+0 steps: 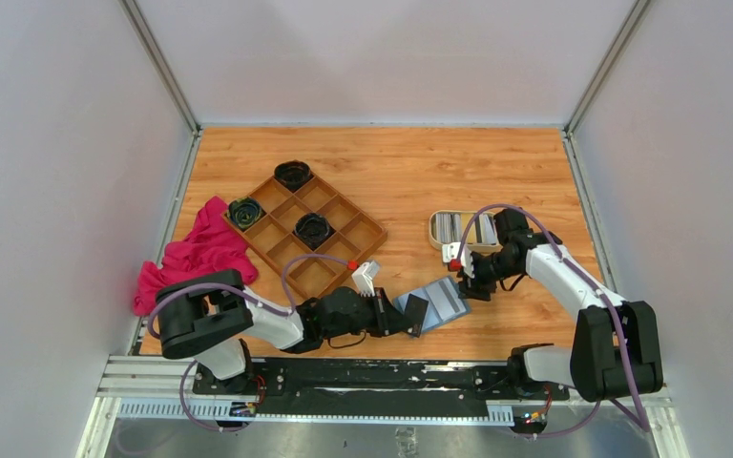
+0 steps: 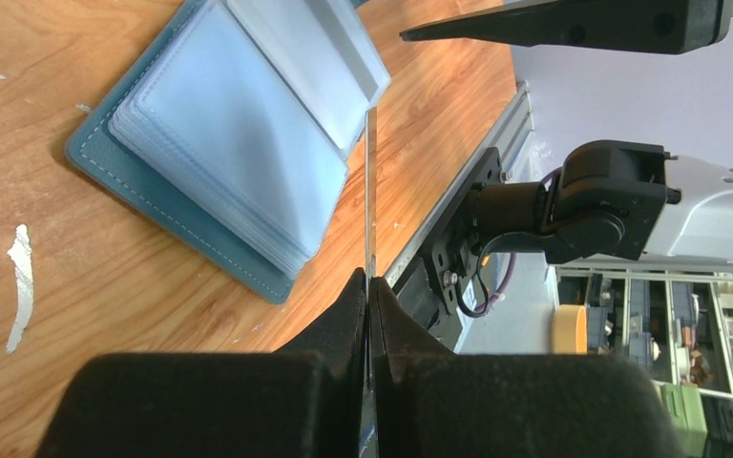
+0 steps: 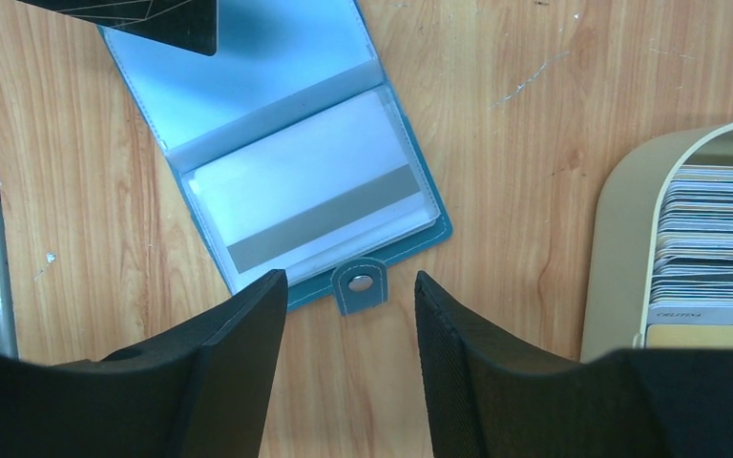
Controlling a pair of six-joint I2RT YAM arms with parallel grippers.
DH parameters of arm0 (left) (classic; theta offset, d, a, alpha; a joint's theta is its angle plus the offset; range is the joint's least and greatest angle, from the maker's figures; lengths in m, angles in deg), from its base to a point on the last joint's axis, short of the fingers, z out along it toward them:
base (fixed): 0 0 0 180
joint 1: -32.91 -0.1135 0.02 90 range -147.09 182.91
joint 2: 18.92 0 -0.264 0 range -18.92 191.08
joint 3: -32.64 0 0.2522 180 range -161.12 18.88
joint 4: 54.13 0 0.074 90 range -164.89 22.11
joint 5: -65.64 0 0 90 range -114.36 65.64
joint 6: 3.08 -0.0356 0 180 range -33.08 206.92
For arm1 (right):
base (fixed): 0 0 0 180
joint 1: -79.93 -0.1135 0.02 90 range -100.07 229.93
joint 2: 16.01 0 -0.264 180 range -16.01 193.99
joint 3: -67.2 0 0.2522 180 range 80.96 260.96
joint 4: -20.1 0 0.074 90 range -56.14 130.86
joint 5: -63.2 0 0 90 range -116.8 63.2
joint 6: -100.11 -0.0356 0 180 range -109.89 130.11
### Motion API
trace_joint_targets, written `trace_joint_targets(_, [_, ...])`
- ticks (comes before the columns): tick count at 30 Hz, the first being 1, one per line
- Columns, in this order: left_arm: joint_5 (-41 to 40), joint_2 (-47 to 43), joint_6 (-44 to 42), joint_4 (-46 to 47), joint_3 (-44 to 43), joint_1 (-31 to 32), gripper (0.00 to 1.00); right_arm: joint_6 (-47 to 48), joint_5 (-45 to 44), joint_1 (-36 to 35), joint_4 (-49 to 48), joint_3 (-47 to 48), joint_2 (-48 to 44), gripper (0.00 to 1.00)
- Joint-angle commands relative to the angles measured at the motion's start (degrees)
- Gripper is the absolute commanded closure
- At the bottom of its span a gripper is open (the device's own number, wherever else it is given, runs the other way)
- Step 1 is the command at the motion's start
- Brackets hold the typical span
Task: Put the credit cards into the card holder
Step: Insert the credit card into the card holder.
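Top external view: the card holder (image 1: 442,300) lies flat and open on the wood table (image 1: 420,162), near the front edge, right between both arms. The left gripper (image 2: 369,296) is pinched tight on a dark card (image 1: 418,312), which reaches over the holder's corner. Can't tell if they actually touch. The right gripper (image 3: 348,279) has its jaws spread fairly wide with nothing in them, hanging over the snap tab (image 3: 360,283). The rest of the credit cards (image 3: 716,229) sit stacked in the cream tray (image 3: 620,248), just beside it.
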Motion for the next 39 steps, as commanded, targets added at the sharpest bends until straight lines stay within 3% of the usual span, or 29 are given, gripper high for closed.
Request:
trace_joint_targets(1, [-0.77,0.64,-1.4,-0.92,-1.38,0.61,1.0,-0.71,-0.65,-0.93,-0.78,-1.24,0.31,0.46])
trace_joint_targets(11, [-1.15,0.49,-1.42,-0.92,-0.89,0.61,1.0,-0.1,-3.06,-2.81,-1.6,-1.42,3.07,0.49])
trace_joint_targets(29, [-2.28,-1.6,-1.41,-0.92,0.93,0.61,1.0,2.29,-1.2,-4.87,6.02,-1.41,-0.52,0.94])
trace_joint_targets(33, [-2.23,-1.68,-1.27,-0.84,1.07,0.61,1.0,2.76,-0.05,-6.26,8.02,-2.15,-1.61,1.0])
trace_joint_targets(39, [-2.31,-2.0,-0.98,-0.83,1.26,0.62,1.0,2.91,2.45,-8.92,9.87,-2.66,-3.89,1.0])
